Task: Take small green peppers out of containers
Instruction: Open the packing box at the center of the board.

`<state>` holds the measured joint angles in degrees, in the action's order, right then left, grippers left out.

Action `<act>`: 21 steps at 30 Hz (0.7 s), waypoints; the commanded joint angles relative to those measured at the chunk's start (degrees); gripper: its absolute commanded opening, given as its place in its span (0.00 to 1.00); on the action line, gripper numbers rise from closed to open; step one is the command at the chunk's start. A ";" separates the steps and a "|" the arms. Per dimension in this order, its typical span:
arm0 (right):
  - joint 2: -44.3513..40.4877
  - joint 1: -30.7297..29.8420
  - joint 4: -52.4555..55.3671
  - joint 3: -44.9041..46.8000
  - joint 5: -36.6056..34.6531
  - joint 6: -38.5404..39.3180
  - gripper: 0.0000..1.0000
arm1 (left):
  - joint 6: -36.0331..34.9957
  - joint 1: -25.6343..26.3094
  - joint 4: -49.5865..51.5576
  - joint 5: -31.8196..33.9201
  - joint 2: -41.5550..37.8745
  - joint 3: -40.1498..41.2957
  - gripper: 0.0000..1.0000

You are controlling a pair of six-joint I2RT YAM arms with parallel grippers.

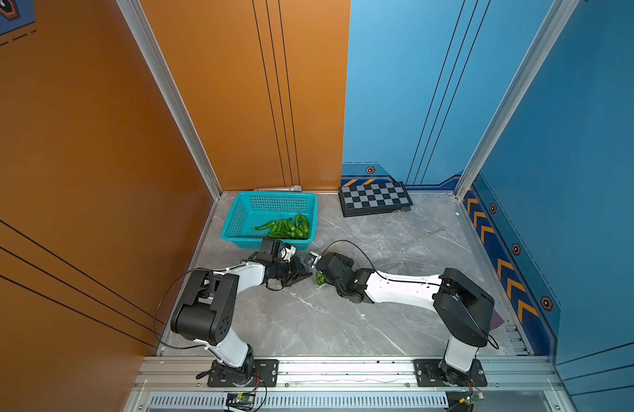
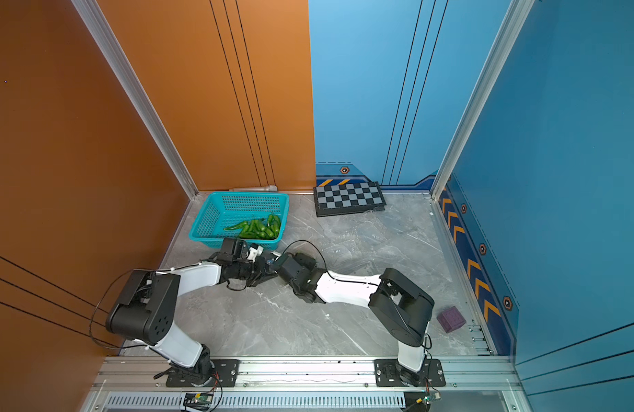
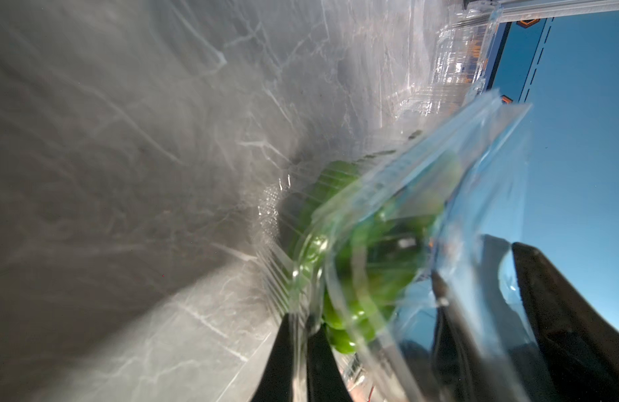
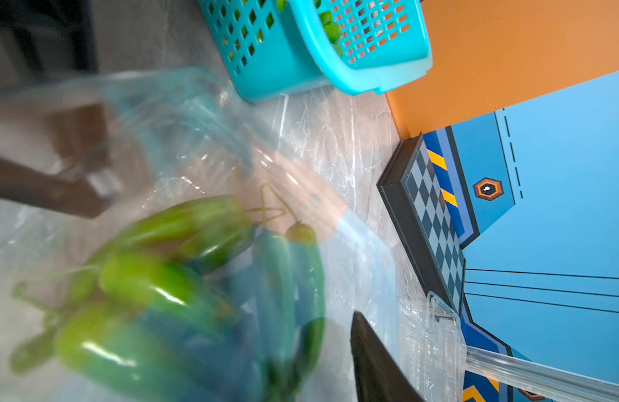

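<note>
Over marble tabletop [image 1: 308, 321], left hand [image 3: 301, 325] pinches container [image 3: 405, 181] holding peppers [image 3: 342, 339].

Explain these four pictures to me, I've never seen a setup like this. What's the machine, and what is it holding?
It is a pair of robot arms bolted along a table's edge: the left arm and the right arm. Two pictures look down from overhead and show nearly the same view. The other two come from a camera on each wrist. On the table sit a teal basket with green peppers in it, a chessboard, a purple cube and clear boxes that look empty. Between the arms is one more box, with peppers inside. The left tool pinches its edge. The right tool is at the box too, but it isn't gripping it.
</note>
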<state>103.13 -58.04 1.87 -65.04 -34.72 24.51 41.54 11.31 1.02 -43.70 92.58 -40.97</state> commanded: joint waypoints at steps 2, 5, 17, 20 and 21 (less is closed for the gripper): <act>-2.45 1.66 0.15 0.23 -2.63 -3.56 0.49 | -3.48 -0.38 5.35 2.26 -0.86 -0.59 0.09; -3.99 3.29 0.31 1.38 -0.38 -6.19 0.50 | -3.72 -0.54 6.59 2.44 -1.65 -1.00 0.09; -2.03 10.22 10.66 -7.56 9.11 -18.10 0.68 | -7.07 -1.69 16.84 5.12 -7.31 -2.99 0.29; -1.20 11.68 10.85 -8.65 12.07 -19.31 0.68 | -7.09 -1.48 16.96 5.29 -7.76 -2.61 0.33; -1.03 12.00 11.28 -8.95 13.98 -19.24 0.68 | -7.24 -1.39 17.01 5.01 -7.76 -2.78 0.34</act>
<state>100.44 -46.74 9.04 -72.36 -25.89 8.91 35.75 9.76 15.09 -39.59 85.84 -42.81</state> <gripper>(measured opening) 0.676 0.339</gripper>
